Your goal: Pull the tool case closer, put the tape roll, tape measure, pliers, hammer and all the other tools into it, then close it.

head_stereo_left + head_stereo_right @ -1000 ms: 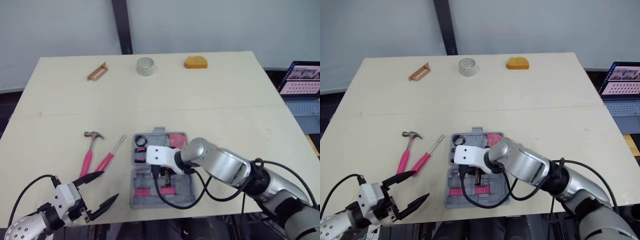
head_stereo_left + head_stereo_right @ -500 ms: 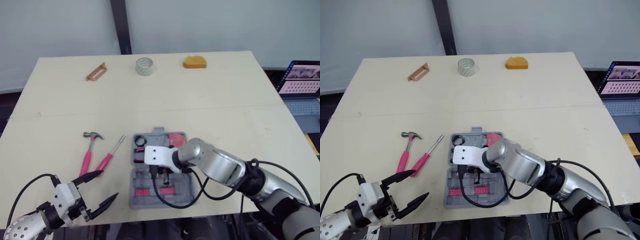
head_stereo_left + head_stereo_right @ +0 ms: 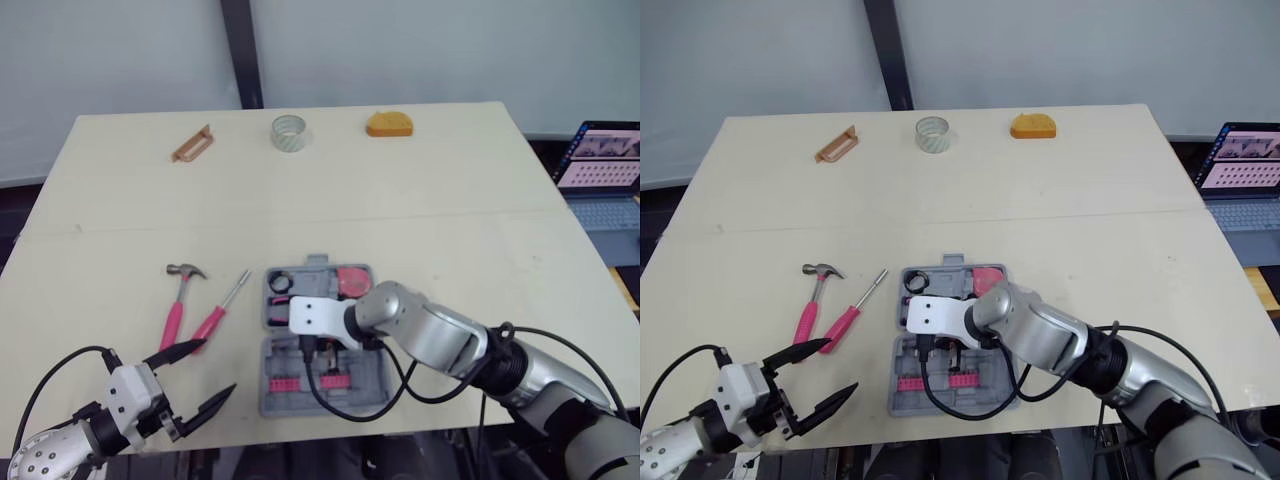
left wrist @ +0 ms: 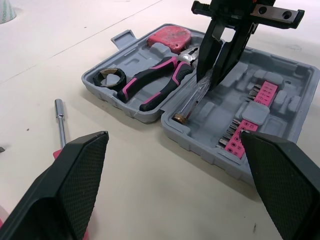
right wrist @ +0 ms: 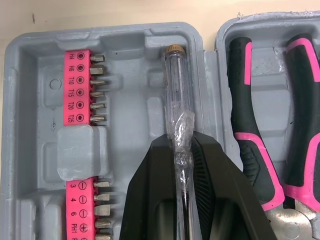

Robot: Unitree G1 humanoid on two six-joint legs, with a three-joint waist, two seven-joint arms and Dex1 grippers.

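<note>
The grey tool case (image 3: 275, 402) lies open near the table's front edge. In it are pink-and-black pliers (image 4: 155, 82), a pink tape measure (image 3: 352, 279) and a small black tape roll (image 3: 280, 284). My right gripper (image 3: 318, 352) hangs over the case's near half, shut on a clear-handled screwdriver (image 5: 176, 90) that points into a tray slot beside the pink bit strips (image 5: 80, 85). Left of the case lie a pink-handled hammer (image 3: 180, 300) and a pink-handled driver (image 3: 220, 310). My left gripper (image 3: 212, 370) stands open at the front left, holding nothing.
Along the far edge sit a brown wooden piece (image 3: 194, 144), a clear tape roll (image 3: 289, 133) and an orange object (image 3: 388, 124). A laptop (image 3: 600, 160) stands off the table at the right.
My right gripper has stayed nearly in place, still holding the clear screwdriver over the case's near half. The left gripper has barely moved.
</note>
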